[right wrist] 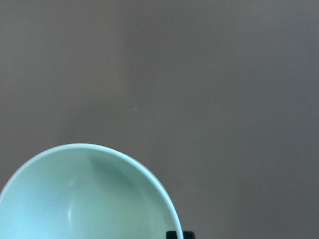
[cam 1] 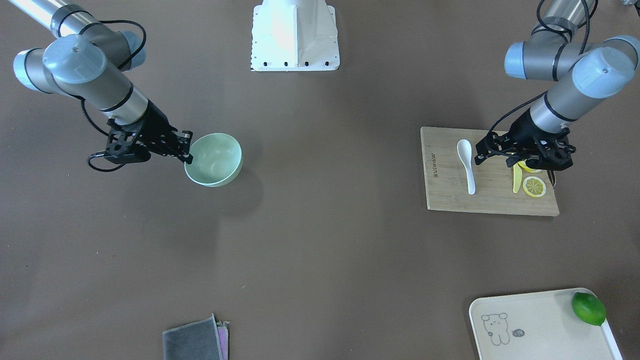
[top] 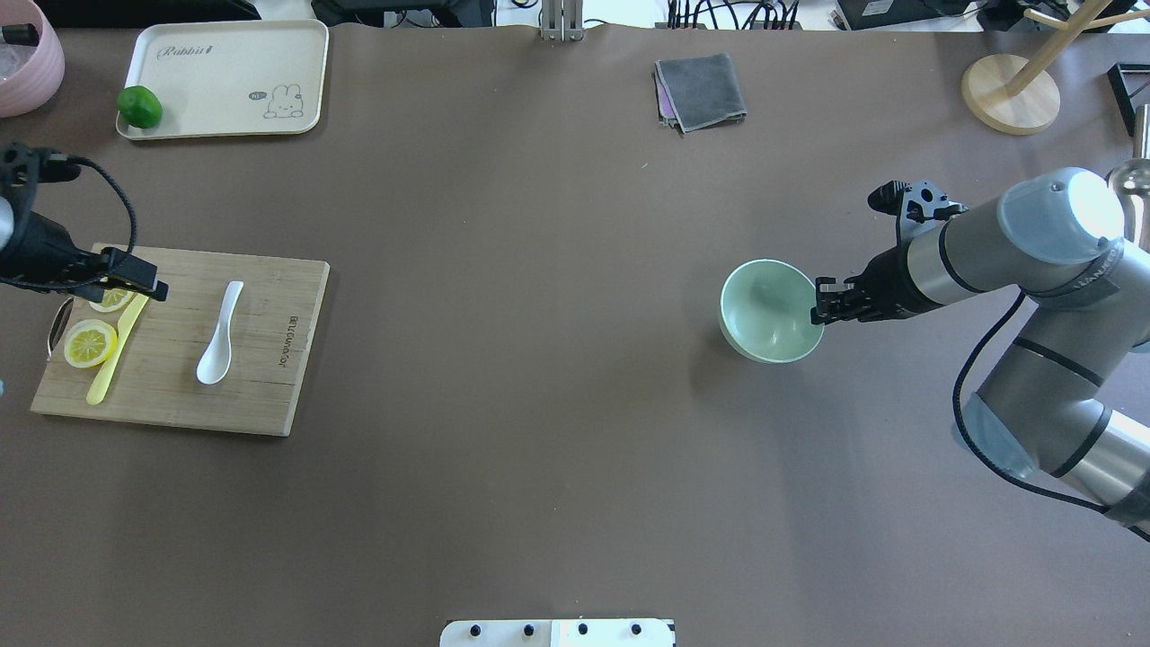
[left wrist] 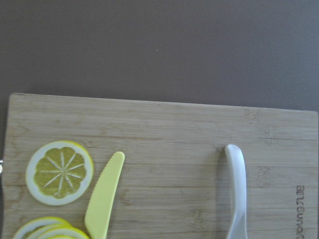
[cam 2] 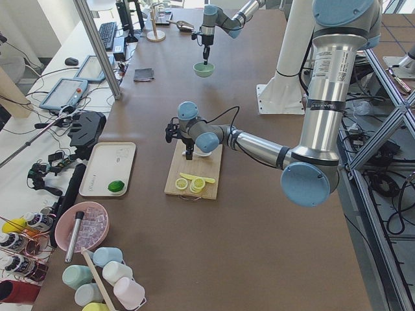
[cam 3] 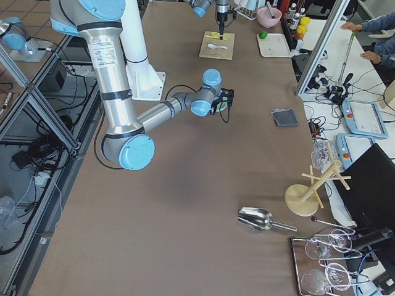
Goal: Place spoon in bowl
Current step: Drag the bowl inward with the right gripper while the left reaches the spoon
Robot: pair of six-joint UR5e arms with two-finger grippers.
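The white spoon (cam 1: 469, 170) lies on a wooden cutting board (cam 1: 450, 197), scoop toward the robot; it also shows in the overhead view (top: 220, 337) and the left wrist view (left wrist: 237, 189). My left gripper (cam 1: 530, 162) hovers over the board's lemon end, beside the spoon, apparently open and empty. The mint-green bowl (cam 1: 215, 160) is far across the table, empty (top: 768, 310). My right gripper (cam 1: 187, 156) is shut on the bowl's rim on the side nearest its arm. The bowl fills the lower left of the right wrist view (right wrist: 84, 199).
A yellow knife (cam 1: 516, 179) and lemon slices (cam 1: 534, 186) lie on the board under the left gripper. A cream tray (cam 1: 540, 325) holds a lime (cam 1: 588, 308). A folded grey cloth (cam 1: 195, 342) lies at the far edge. The robot base (cam 1: 295, 35) stands mid-table.
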